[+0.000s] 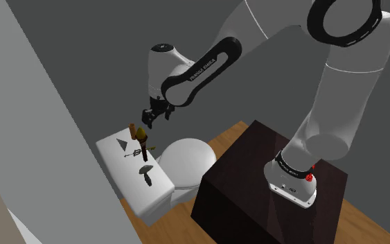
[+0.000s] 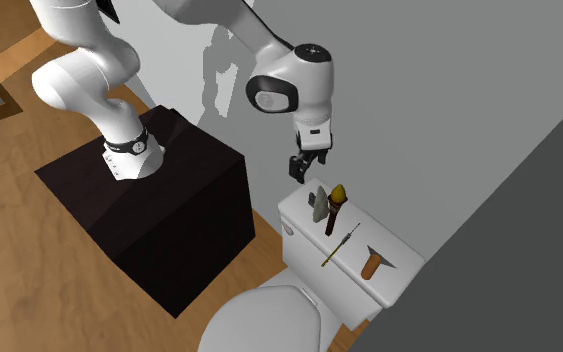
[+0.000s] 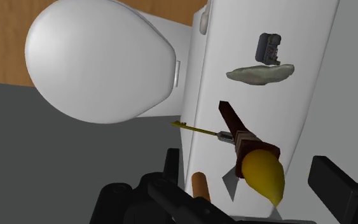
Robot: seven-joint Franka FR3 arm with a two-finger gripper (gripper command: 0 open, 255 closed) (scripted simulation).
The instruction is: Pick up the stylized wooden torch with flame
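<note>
In the shoulder view the gripper (image 1: 149, 116) hangs just above the torch (image 1: 136, 133), which stands upright on the tank (image 1: 132, 196) near its middle.

In the second exterior view the torch stands between a grey lump (image 2: 318, 205) and a thin gold tool (image 2: 341, 245), with its flame pointing up.

In the wrist view the fingers (image 3: 336, 184) stand wide apart and hold nothing. The torch's flame end lies below, between them. They already straddle the shaft roughly crosswise.

The descent should be straight. I would shift the grasp from the tapered flame, which may slip, onto the brown handle, and close gently. The gold tool lies near the handle and could get nudged.
</note>
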